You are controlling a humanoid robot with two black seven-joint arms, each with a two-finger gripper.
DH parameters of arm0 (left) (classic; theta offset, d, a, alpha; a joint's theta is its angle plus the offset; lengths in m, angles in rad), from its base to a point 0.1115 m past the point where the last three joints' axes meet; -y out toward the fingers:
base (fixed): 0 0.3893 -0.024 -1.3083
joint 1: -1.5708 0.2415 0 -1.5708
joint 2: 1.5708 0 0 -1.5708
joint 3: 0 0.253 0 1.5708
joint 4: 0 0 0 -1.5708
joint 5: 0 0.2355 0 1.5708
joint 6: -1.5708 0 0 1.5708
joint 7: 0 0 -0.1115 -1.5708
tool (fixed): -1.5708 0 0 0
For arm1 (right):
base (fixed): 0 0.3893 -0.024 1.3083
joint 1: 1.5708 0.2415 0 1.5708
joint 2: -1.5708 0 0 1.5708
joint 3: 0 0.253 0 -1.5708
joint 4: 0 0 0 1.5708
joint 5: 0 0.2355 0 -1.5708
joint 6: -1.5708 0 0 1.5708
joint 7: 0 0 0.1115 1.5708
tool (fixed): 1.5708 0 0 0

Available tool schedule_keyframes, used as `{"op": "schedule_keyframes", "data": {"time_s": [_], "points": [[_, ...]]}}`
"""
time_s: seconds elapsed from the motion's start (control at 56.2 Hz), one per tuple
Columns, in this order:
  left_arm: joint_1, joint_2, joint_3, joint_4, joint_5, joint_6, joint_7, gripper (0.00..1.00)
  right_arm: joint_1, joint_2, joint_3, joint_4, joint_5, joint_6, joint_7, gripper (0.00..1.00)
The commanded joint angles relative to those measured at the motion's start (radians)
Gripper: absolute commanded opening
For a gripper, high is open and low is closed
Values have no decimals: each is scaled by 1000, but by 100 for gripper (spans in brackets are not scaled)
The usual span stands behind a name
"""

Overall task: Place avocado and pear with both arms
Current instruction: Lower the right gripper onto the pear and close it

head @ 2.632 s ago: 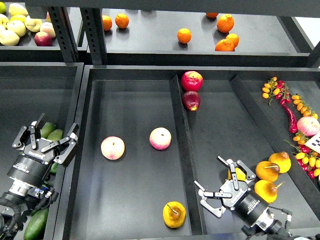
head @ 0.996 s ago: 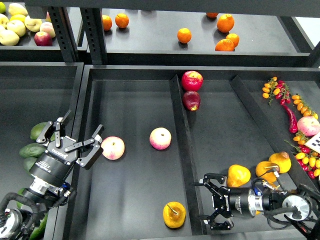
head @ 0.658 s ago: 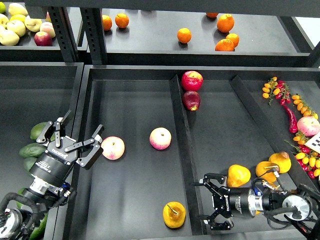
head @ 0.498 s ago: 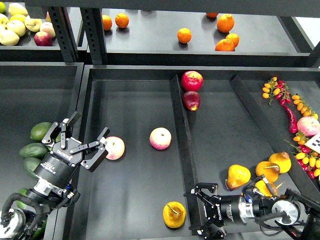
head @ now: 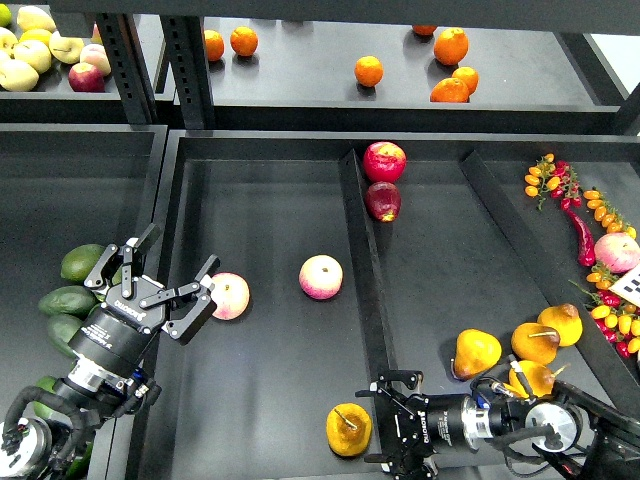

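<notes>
Several dark green avocados (head: 80,262) lie in the left bin, beside my left arm. My left gripper (head: 163,281) is open and empty, over the wall between the left bin and the middle tray, just left of a pink-yellow apple (head: 229,296). A yellow-orange pear (head: 348,428) with a brown stem lies at the front of the middle tray. My right gripper (head: 386,424) is open and empty. It lies low across the divider (head: 366,290), with its jaws facing left, right next to that pear. More pears (head: 477,352) lie in the right compartment.
A second pink-yellow apple (head: 321,277) lies mid-tray. Two red apples (head: 384,160) sit at the back of the right compartment. Peppers and small tomatoes (head: 580,225) fill the far right bin. Oranges (head: 368,71) and pale apples (head: 35,50) are on the upper shelf.
My left gripper has moved right from the avocados to the apple's side. My right gripper has turned and slid left from the pears in the right compartment to the pear in the middle tray.
</notes>
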Motion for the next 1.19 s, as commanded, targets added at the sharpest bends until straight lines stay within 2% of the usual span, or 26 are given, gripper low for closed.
{"op": "schedule_keyframes", "data": {"time_s": [0.0, 0.48, 1.174], "points": [[-2, 0, 8, 0, 1, 0, 0, 99, 4, 11, 0, -10, 0, 0, 0, 96], [-10, 0, 17, 0, 1, 0, 0, 99, 10, 35, 0, -25, 3, 0, 0, 87], [-30, 0, 20, 0, 6, 0, 0, 99, -8, 37, -2, -30, 14, 0, 0, 65]]}}
